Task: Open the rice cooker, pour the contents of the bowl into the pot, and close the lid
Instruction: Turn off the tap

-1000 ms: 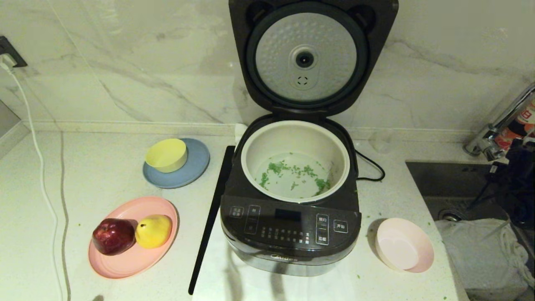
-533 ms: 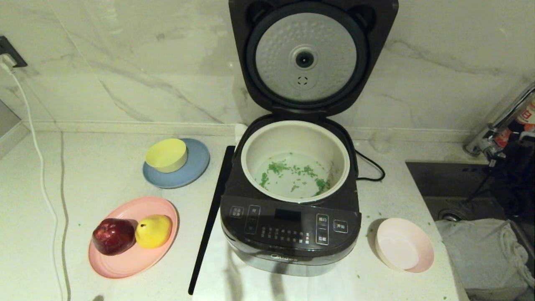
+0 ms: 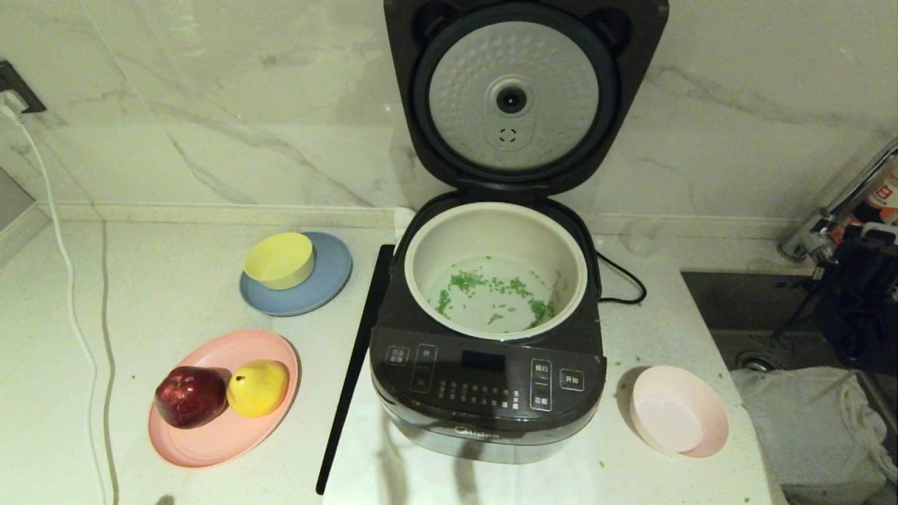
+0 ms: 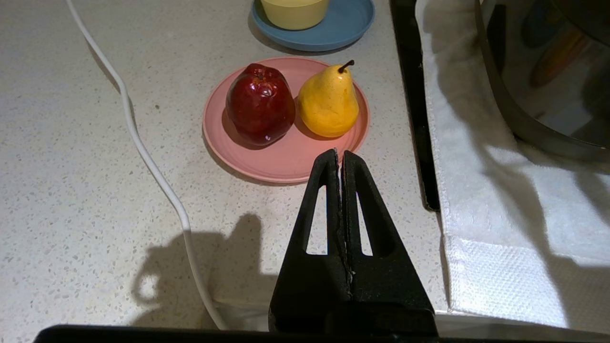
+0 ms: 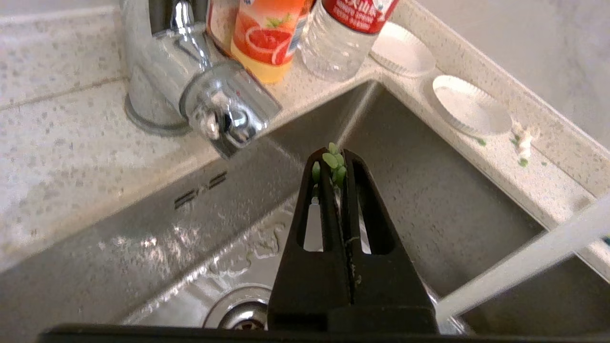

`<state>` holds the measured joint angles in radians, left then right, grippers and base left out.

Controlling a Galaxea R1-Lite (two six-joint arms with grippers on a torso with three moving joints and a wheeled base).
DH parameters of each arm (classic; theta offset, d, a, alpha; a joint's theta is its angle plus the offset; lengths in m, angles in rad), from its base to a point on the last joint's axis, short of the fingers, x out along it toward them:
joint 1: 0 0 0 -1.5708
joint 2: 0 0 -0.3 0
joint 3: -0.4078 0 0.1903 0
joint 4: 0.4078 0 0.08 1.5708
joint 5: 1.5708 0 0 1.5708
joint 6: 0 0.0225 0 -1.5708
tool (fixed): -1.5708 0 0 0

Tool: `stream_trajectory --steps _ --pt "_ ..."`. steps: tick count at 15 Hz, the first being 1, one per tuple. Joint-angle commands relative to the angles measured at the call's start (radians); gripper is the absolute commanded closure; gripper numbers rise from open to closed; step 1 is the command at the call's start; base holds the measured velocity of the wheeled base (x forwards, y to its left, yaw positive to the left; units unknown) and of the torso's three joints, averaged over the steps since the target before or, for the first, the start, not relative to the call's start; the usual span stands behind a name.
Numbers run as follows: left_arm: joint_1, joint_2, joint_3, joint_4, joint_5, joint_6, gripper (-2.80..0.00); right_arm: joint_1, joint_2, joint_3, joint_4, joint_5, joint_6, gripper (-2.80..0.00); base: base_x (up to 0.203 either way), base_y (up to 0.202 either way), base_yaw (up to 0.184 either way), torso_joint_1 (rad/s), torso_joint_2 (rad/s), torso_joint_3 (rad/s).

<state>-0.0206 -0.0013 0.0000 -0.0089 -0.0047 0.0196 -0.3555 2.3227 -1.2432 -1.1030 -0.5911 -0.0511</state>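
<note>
Green chopped bits (image 3: 491,289) lay in the round cream-white pot (image 3: 495,217) of the big dark grey rice cooker (image 3: 487,393). The cooker's hinged lid (image 3: 515,98) stood up, open. The pale pink round bowl (image 3: 678,410) sat just right of the cooker. Farther right, over the steel sink (image 5: 419,190), the right gripper (image 5: 337,159) was closed, green bits stuck on it. Left of the cooker, the left gripper (image 4: 340,159) was closed, holding nothing, near a pink plate (image 4: 286,162).

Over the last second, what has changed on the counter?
Only the right arm, over the sink at the head view's right edge, shifted slightly. The lid stays up, the green bits stay in the pot, and the pink bowl stays empty.
</note>
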Motion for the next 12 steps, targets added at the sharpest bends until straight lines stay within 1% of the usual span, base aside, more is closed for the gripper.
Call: stream_trajectory --steps 1,4,8,12 --pt "-0.001 0.0 0.009 0.0 0.0 0.0 0.0 0.0 0.033 -0.04 -0.007 -0.004 -0.018 0.0 0.0 0.0 0.0 0.0 0.0 0.0" --pt "-0.001 0.0 0.009 0.0 0.0 0.0 0.0 0.0 0.068 -0.095 -0.008 -0.021 -0.041 0.0 0.0 0.0 0.0 0.0 0.0 0.0" --pt "0.001 0.0 0.009 0.0 0.0 0.0 0.0 0.002 0.087 -0.145 -0.001 -0.025 -0.046 0.0 0.0 0.0 0.0 0.0 0.0 0.0" --pt "-0.001 0.0 0.009 0.001 0.0 0.0 0.0 0.021 0.11 -0.208 -0.004 -0.029 -0.083 0.0 0.0 0.0 0.0 0.0 0.0 0.0"
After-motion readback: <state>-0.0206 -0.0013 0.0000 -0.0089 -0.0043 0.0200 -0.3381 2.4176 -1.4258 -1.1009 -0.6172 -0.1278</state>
